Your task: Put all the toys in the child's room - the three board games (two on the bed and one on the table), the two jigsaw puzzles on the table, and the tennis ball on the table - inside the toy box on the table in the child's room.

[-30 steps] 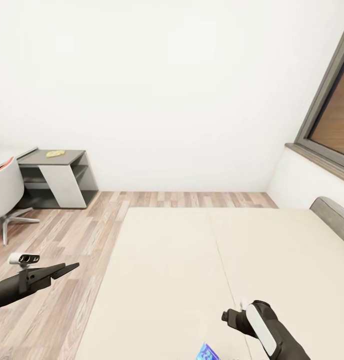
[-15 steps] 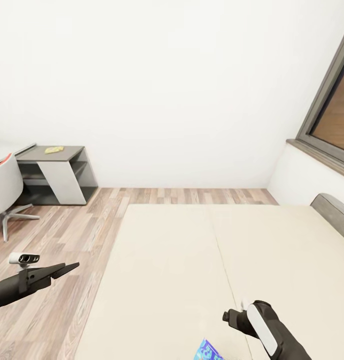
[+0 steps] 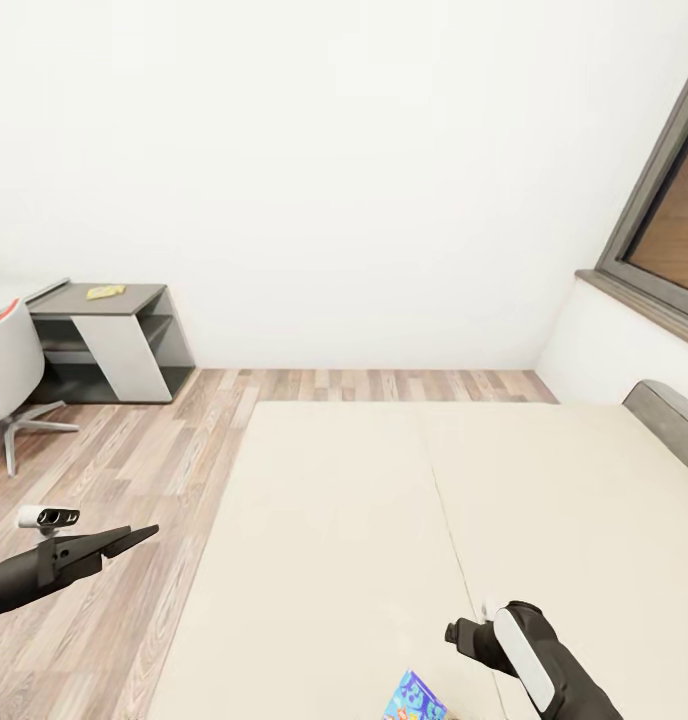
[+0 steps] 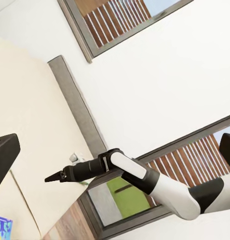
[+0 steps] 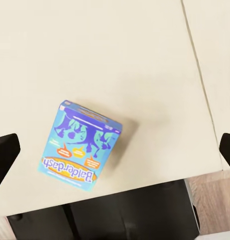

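Our right gripper [image 3: 462,636] hovers open over the blue game box [image 5: 79,146] on the bed [image 3: 384,520]; the left gripper [image 3: 124,541] is open and holds nothing. The box lies flat on a soft mattress near the edge, so we figure a sloppy pinch could just shove it off.

Bright, even, flat light; sharp renders. Soft shadow beside the box [image 5: 78,146] on the bed [image 5: 120,60].

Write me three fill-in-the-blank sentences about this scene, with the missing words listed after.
1. The blue board game lies on the cream ____.
2. The name printed on its lid reads ____.
3. The right tool hangs above the game with its fingers spread ____.

Missing words: bed; Balderdash; open
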You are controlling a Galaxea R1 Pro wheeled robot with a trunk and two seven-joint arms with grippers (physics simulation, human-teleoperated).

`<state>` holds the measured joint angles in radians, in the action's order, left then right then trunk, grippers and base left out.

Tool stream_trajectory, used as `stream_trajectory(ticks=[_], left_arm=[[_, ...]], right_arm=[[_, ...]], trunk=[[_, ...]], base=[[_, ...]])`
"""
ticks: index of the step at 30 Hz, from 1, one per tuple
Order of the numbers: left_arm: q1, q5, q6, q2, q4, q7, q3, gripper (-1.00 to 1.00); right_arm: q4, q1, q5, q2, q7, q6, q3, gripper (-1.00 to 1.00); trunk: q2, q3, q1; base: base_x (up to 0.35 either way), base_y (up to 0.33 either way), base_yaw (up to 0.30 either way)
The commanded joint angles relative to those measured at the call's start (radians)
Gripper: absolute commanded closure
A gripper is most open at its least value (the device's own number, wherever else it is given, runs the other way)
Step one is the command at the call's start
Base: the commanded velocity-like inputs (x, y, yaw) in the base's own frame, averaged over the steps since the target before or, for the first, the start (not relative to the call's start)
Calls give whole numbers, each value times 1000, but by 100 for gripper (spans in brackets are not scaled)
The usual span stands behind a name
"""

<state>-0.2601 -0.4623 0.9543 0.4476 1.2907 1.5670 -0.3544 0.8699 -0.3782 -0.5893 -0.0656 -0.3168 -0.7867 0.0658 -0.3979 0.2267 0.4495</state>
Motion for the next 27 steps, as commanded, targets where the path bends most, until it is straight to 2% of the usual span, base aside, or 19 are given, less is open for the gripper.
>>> stream_trajectory(ticks=[1,27], left_arm=[[-1,1,11,0,0,4,0,-100],[-1,0,11,0,0,4,0,-100]], right_arm=[[1,-1,-11,-1,-10,-2,4,-100],[2,-1,-11,-2,-10,-2,4,-100]], trunk=[[-2,4,1],[-2,46,1]], base=[[0,0,0],[0,0,0]])
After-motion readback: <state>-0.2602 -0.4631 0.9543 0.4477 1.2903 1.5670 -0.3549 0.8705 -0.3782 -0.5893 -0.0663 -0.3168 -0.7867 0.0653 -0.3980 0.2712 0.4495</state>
